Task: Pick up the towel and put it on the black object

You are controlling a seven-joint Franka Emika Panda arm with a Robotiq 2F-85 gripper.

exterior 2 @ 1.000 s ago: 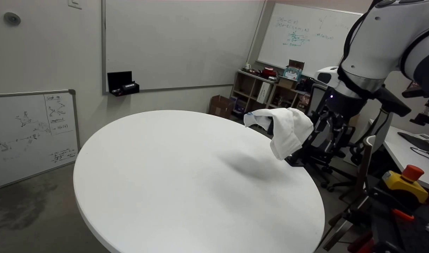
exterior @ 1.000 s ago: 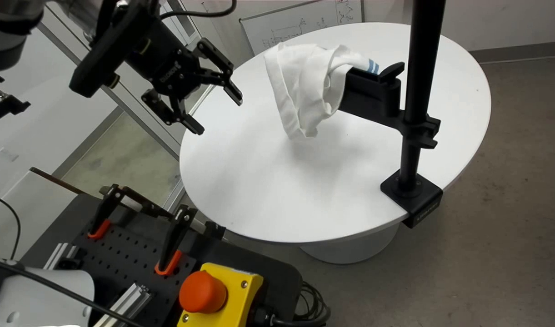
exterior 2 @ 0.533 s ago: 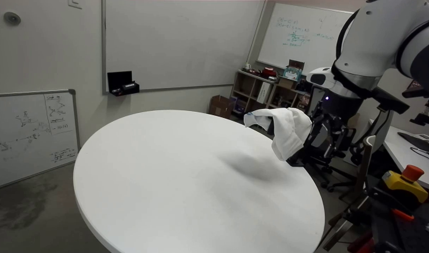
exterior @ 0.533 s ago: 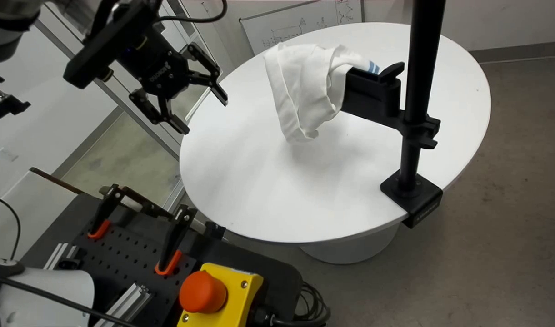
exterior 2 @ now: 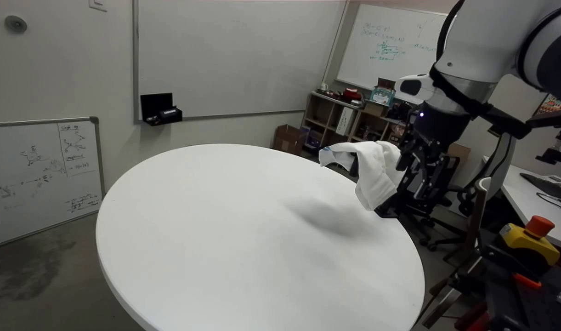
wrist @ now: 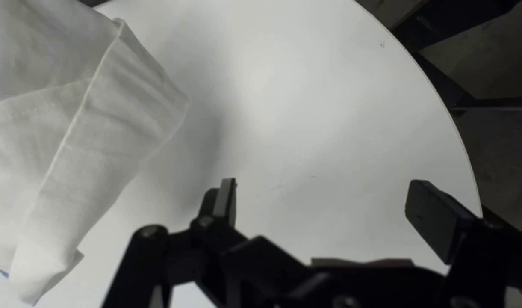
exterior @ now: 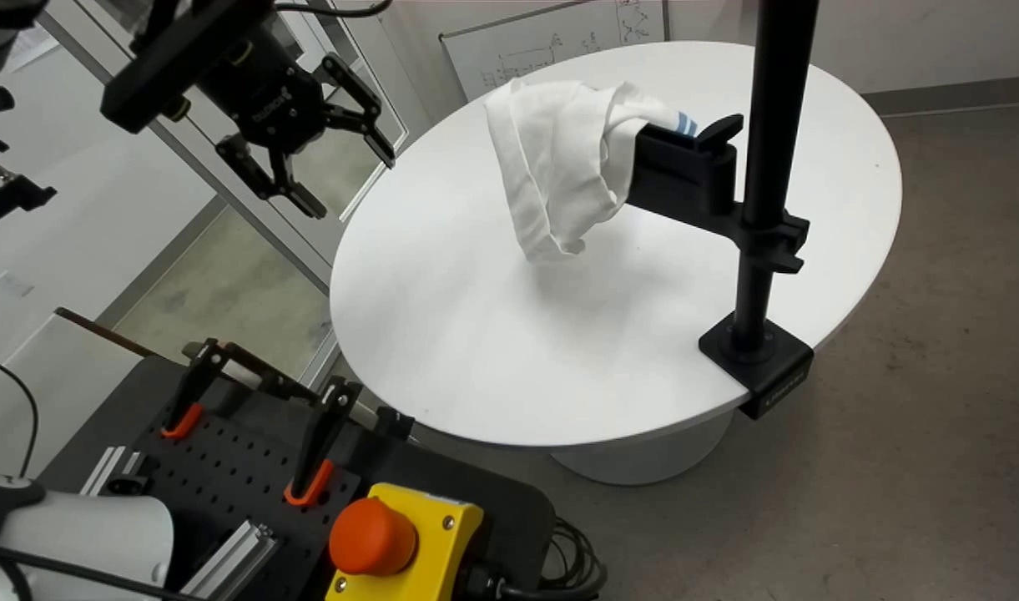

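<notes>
Compared with a second earlier, the hand (exterior: 354, 186) has risen and, in an exterior view, stands farther from the towel (exterior: 559, 159); its two fingers (wrist: 434, 220) are spread wide apart. The towel has kept its place, draped over the black object (exterior: 678, 177), which stands at the edge of the desk (exterior: 467, 359). White and loosely creased, the towel shows blue stripes near one end, and in the wrist view a long folded edge runs down it. Its lower corner hangs over the desk.
</notes>
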